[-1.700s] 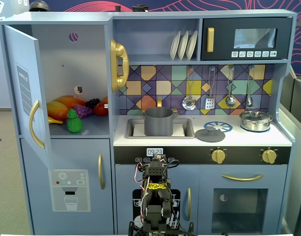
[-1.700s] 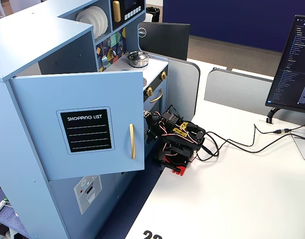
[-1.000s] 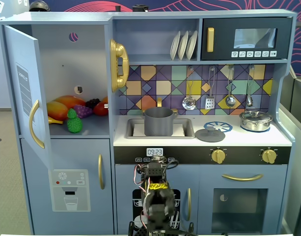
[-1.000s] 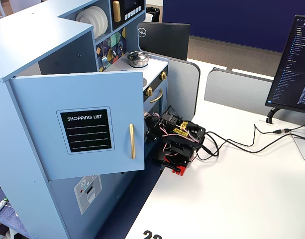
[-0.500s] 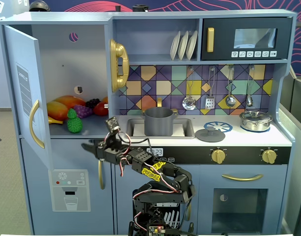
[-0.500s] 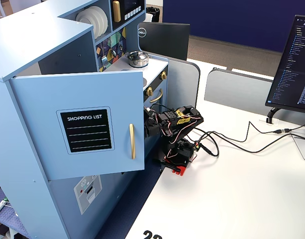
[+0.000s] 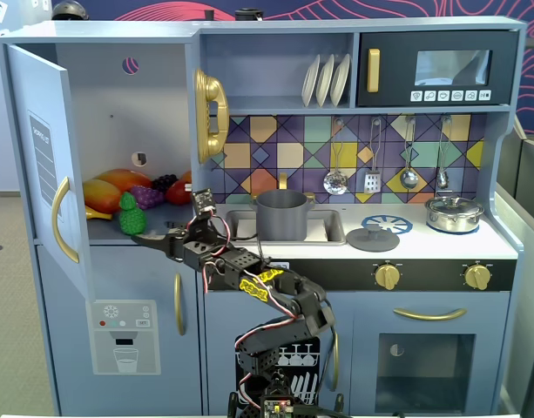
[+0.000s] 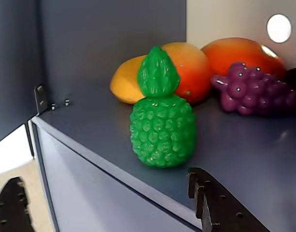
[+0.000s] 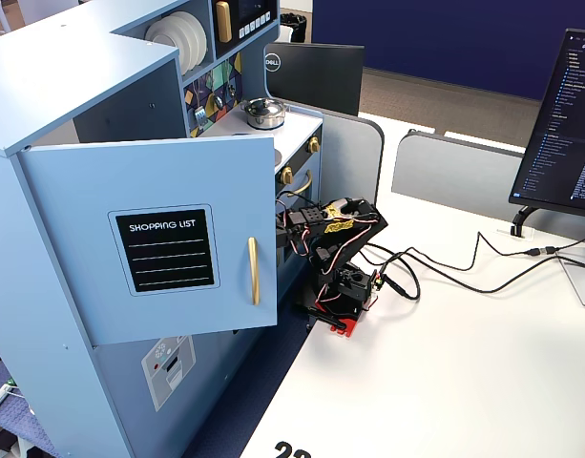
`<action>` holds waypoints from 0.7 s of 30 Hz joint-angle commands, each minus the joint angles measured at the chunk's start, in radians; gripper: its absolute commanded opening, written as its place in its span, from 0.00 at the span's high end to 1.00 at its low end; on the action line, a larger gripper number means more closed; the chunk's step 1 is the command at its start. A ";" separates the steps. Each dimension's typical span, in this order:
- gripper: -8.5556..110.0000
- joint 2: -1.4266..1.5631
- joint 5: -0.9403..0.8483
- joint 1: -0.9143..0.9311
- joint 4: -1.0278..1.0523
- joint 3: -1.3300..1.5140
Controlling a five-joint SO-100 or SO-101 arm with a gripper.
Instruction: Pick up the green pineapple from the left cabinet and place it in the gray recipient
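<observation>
Inside left cabinet [image 7: 40, 148], green pineapple [image 8: 162, 123] upright before mango [image 8: 186, 72], grapes [image 8: 254, 89], hand [image 7: 162, 241] released, empty

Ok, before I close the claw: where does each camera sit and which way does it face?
A fixed view: straight in front of the toy kitchen, facing it; whole arm shows, claw reaching toward the green pineapple in the left cabinet.
Wrist view: on the arm, looking onto the shelf at the pineapple; both fingertips show.
Another fixed view: off to the kitchen's side, facing the open door; only the arm's rear shows.
Shared: front and wrist views both see the pineapple.
</observation>
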 commanded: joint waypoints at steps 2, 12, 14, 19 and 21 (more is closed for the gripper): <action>0.58 -0.104 0.025 0.014 -0.075 -0.110; 0.56 -0.310 0.018 0.048 -0.130 -0.265; 0.56 -0.347 0.011 0.049 -0.155 -0.287; 0.56 -0.416 -0.015 0.051 -0.175 -0.333; 0.56 -0.439 -0.017 0.051 -0.176 -0.354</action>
